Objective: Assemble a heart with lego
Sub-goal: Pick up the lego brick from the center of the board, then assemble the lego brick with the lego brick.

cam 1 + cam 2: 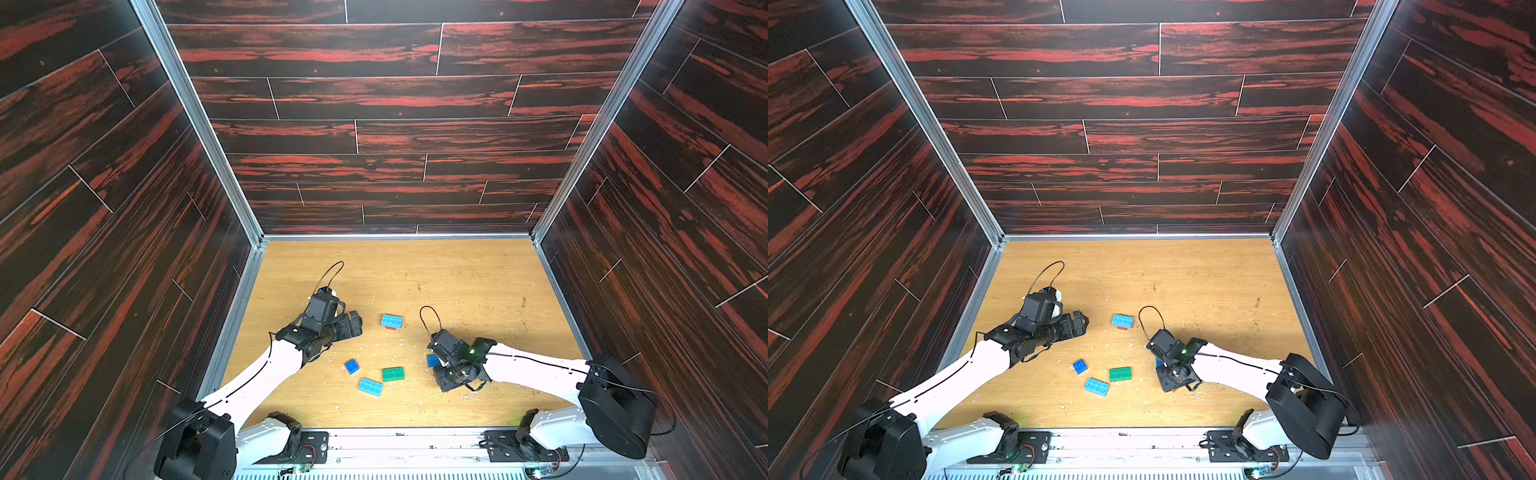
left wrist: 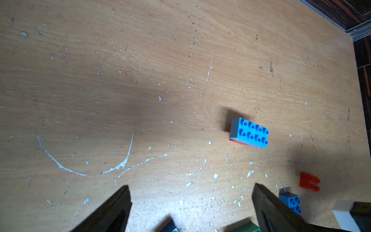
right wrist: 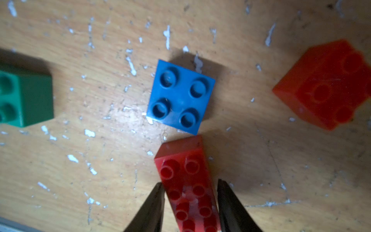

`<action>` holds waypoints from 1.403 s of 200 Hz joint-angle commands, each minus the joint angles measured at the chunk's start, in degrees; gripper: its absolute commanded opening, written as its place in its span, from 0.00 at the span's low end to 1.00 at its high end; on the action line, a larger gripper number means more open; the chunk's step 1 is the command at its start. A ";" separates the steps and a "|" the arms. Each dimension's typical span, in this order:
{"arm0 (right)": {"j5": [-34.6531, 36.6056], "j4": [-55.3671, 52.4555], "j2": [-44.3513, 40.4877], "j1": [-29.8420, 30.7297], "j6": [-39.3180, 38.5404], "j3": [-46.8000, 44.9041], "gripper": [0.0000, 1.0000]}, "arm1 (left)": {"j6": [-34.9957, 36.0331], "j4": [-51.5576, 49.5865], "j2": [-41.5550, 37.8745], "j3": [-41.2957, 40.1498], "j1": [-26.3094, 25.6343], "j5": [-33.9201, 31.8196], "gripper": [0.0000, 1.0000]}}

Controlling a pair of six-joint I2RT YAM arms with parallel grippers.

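Dark, red-streaked plank walls [image 1: 374,124] set in aluminium posts [image 1: 199,124] close three sides of a pale wooden tabletop [image 1: 457,282]. We find the lego lying loose on it, unjoined save one stack. The left pincer [image 2: 190,185] hangs with its jaws wide apart over bare wood. Ahead of it, well apart, a light-blue oblong [image 2: 250,132] sits on a red piece. The right pincer [image 3: 189,181] straddles the red oblong [image 3: 186,176], fingers close along both long sides; whether they press it we cannot tell. Just beyond its tips lies a dark-blue square [image 3: 180,96], with a red square [image 3: 325,84] off to one side and the green oblong [image 3: 26,96] to the other. Between the two pincers rest another light-blue oblong [image 1: 370,386] and a second dark-blue square [image 1: 351,366]. White flecks and a curved scratch [image 2: 124,164] mark the wood.
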 commanded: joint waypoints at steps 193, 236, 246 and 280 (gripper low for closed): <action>-17.29 -12.03 30.11 -7.62 -61.42 53.81 0.15 | -7.65 10.05 3.53 3.20 4.56 5.51 0.96; -19.72 -22.80 41.77 -9.79 -65.96 68.19 0.14 | -8.71 12.67 4.32 1.07 5.80 4.53 0.93; -19.79 -24.66 43.36 -9.80 -66.62 70.57 0.14 | -8.48 12.91 4.61 0.89 5.78 4.68 0.93; -18.99 -29.60 48.35 -9.82 -68.14 77.09 0.13 | -7.76 12.76 5.88 0.62 5.90 4.60 0.92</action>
